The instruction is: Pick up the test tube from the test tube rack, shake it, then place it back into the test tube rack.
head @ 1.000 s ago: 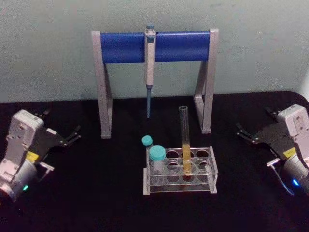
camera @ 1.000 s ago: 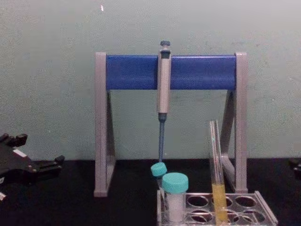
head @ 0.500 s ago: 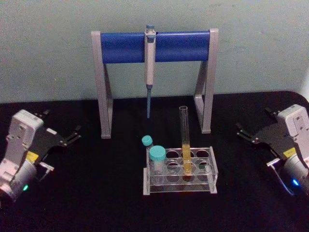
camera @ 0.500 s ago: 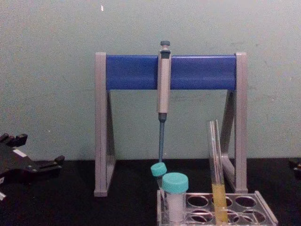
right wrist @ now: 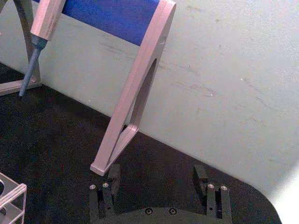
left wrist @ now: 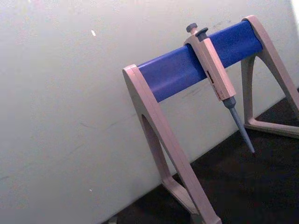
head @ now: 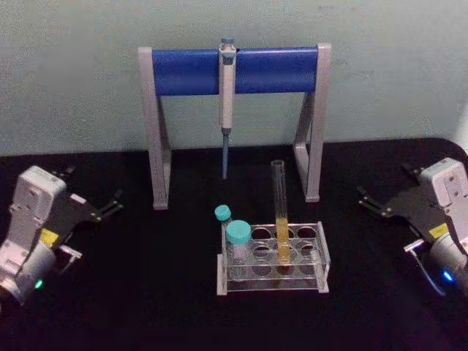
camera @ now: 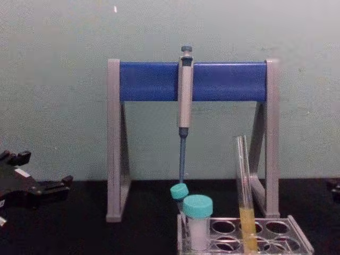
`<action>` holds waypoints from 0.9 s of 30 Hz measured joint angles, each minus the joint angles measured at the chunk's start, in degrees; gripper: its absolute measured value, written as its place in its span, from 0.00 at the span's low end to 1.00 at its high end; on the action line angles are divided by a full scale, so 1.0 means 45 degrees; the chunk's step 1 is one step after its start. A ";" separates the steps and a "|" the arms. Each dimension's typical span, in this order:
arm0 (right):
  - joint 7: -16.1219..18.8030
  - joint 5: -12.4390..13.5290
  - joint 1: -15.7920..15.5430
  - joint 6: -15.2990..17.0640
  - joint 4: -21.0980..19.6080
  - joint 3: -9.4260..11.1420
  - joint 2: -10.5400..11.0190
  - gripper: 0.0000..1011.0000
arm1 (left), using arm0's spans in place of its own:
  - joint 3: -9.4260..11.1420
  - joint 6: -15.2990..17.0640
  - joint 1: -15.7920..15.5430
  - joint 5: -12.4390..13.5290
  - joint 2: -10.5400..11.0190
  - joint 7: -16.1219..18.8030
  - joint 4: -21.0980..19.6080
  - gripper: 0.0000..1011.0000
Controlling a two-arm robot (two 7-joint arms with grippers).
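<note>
Jaws on both sides are spread and hold nothing. I have the left gripper (head: pixel 91 187) by the left edge of the bench (head: pixel 146 292) and the right gripper (head: pixel 385 184) by its right edge, both well apart from the test tube rack (head: pixel 272 281). That rack sits mid-bench, in front of the pipette stand (head: pixel 234 69). I see the test tube (head: pixel 280 212) standing in one of its holes, near upright, yellow liquid low down, with two teal-capped vials (head: pixel 238 234) at the rack's left end.

Base of test tube rack (camera: pixel 304 240) cut off by chest view's lower edge, bottom of test tube (camera: pixel 245 212) cropped too
</note>
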 joint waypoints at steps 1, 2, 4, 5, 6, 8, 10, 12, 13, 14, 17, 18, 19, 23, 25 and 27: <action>0.0001 0.0000 0.0000 0.0000 0.0000 0.0000 0.0000 0.99 | 0.0000 0.0000 0.0001 0.0000 0.0000 0.0000 0.0000 1.00; 0.0001 0.0000 0.0000 0.0000 0.0000 0.0000 0.0000 0.99 | 0.0000 0.0000 0.0000 0.0000 0.0000 0.0000 0.0000 1.00; 0.0001 0.0000 0.0000 0.0000 -0.0001 0.0000 0.0000 0.99 | -0.0001 0.0000 0.0001 0.0000 0.0000 0.0000 -0.0001 1.00; 0.0001 0.0000 0.0000 0.0001 -0.0001 0.0000 0.0001 0.99 | 0.0000 0.0000 0.0000 0.0000 0.0000 0.0000 -0.0001 1.00; 0.0000 0.0000 0.0000 0.0000 0.0000 0.0000 0.0000 0.99 | 0.0000 0.0000 0.0001 0.0000 0.0000 0.0000 0.0000 1.00; 0.0001 0.0000 0.0000 0.0000 -0.0001 0.0000 0.0000 0.99 | 0.0000 0.0000 0.0000 0.0001 0.0000 0.0000 0.0000 1.00; 0.0000 0.0000 0.0000 0.0000 -0.0001 0.0000 0.0000 0.99 | 0.0000 0.0000 0.0000 0.0000 0.0000 0.0000 0.0000 1.00; 0.0001 0.0000 0.0000 0.0001 0.0000 0.0000 0.0000 0.99 | 0.0000 0.0000 0.0001 0.0000 0.0000 0.0000 -0.0001 1.00; 0.0001 0.0000 0.0000 0.0000 -0.0001 0.0000 0.0000 0.99 | 0.0000 0.0000 0.0001 0.0000 0.0000 0.0000 -0.0001 1.00; 0.0000 0.0000 0.0000 0.0000 -0.0001 0.0000 0.0000 0.99 | 0.0000 0.0000 0.0001 0.0000 0.0000 0.0000 -0.0001 1.00; 0.0000 0.0000 0.0000 0.0000 -0.0001 0.0000 0.0000 0.99 | -0.0001 0.0001 0.0001 0.0000 0.0000 0.0000 0.0000 1.00; 0.0000 0.0000 0.0000 0.0000 -0.0001 0.0000 0.0000 0.99 | 0.0001 0.0000 0.0001 0.0001 0.0000 0.0000 0.0000 1.00; 0.0001 0.0000 -0.0001 0.0000 0.0000 0.0000 0.0000 0.99 | 0.0000 0.0000 0.0001 0.0000 0.0000 0.0000 -0.0001 1.00; 0.0000 0.0000 0.0000 0.0000 0.0000 0.0000 0.0000 0.99 | 0.0000 0.0000 0.0001 0.0001 0.0000 0.0000 -0.0001 1.00; 0.0000 0.0000 0.0000 0.0000 -0.0001 0.0000 0.0000 0.99 | 0.0000 0.0001 0.0001 0.0000 0.0000 0.0000 0.0000 1.00; 0.0001 0.0000 0.0000 0.0000 0.0000 0.0000 0.0001 0.99 | 0.0000 0.0000 0.0000 0.0000 0.0000 0.0000 0.0000 1.00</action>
